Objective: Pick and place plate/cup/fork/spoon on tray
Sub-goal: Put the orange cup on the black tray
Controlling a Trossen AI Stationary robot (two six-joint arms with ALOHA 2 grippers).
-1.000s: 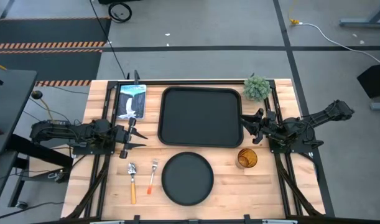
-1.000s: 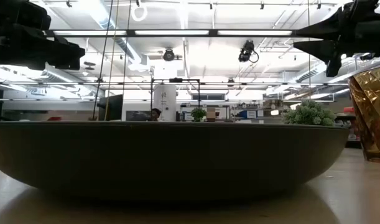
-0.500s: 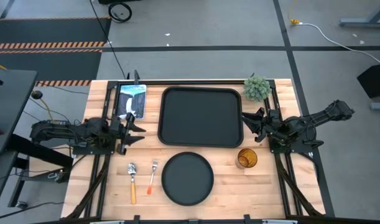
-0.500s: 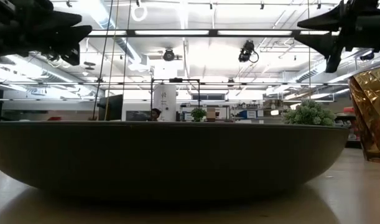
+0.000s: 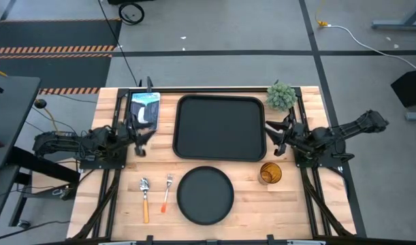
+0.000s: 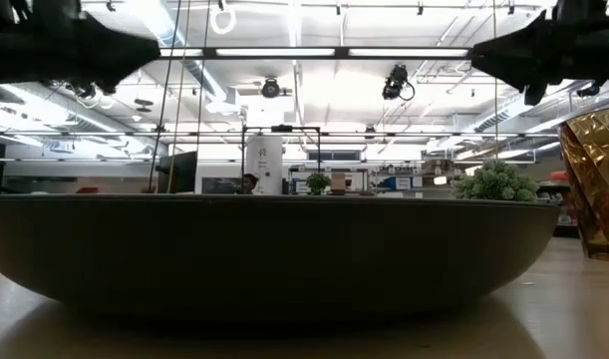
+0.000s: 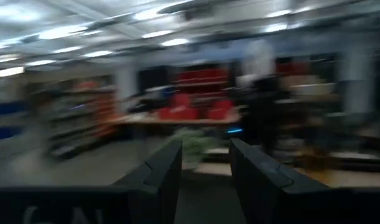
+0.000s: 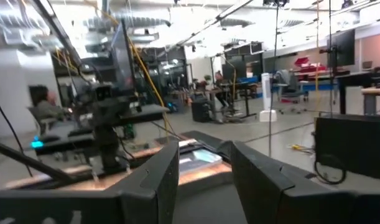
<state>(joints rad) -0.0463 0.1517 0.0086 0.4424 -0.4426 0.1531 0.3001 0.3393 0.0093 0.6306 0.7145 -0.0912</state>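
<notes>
**Nothing on the tray yet: all four pieces wait on the tabletop**

While both arms hang over the sides of the tabletop (image 5: 316,194), the tray (image 5: 220,128) lies bare at the middle of the far half, so the task looks to be at its very start. None of the four pieces has been placed.

The plate (image 5: 205,195) sits flat just in front of the tray's near edge, close to it but apart. The fork (image 5: 167,193) and the spoon (image 5: 144,198) lie side by side to the plate's left, handles pointing toward the near edge, the fork the nearer of the two to the plate. The cup (image 5: 269,173) stands upright near the tray's near right corner, off the tray. A small potted plant (image 5: 281,96) stands at the tray's far right corner, and a printed card (image 5: 143,109) lies just left of the tray.

The left gripper (image 5: 141,131) hovers above the tabletop beside the tray's left edge, near the card. Its jaws stand parted with a clear gap in the left wrist view, and they hold nothing. The right gripper (image 5: 278,134) hovers beside the tray's right edge, between the plant and the cup; its jaws are likewise parted and empty in the right wrist view. Neither gripper touches any piece.

What remains, by my reading, is everything: four separate pick-ups and placements. The right gripper is well placed for the cup, the left for the fork and spoon.
</notes>
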